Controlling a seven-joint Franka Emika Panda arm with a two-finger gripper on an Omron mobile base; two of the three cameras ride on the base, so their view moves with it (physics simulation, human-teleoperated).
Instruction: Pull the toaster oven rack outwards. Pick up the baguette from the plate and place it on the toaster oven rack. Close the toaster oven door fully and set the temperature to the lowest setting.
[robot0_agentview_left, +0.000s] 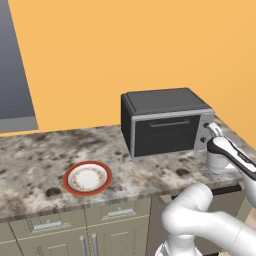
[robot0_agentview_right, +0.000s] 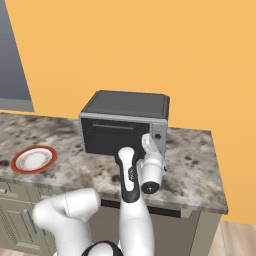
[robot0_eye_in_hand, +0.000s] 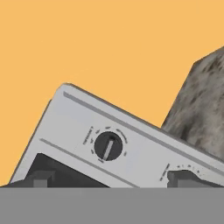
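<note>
Starting at the left of the speckled grey stone counter (robot0_agentview_left: 30, 160), you find the small round plate with a red-orange rim, patterned ring and white centre (robot0_agentview_left: 87, 178); its centre is bare, and you cannot see a baguette on it. In the right base view the same plate (robot0_agentview_right: 33, 159) sits near the left edge, well apart from everything else on the counter.

Moving right, you reach the boxy dark grey toaster oven with a silver front frame (robot0_agentview_left: 165, 120), standing towards the back of the counter against the orange wall (robot0_agentview_left: 125, 45). Its dark glass door with a slim horizontal bar handle (robot0_agentview_left: 164, 131) stands upright and closed against the frame, so the rack inside is hidden from you.

Further right again is the oven's silver control strip (robot0_agentview_right: 158, 134), and that is where your two-finger gripper (robot0_agentview_right: 148, 142) is. The white hand reaches in from the front right, with its tips just at the strip in both base views. In the hand view the silver panel runs tilted across the picture, with a small dark round knob (robot0_eye_in_hand: 108, 146) just above and between the two dark fingertips (robot0_eye_in_hand: 40, 178). The tips sit far apart at the bottom corners of that view, so the jaws are spread wide and hold nothing. You cannot tell whether either tip touches the panel. A second knob shows partly behind the right-hand tip.
</note>
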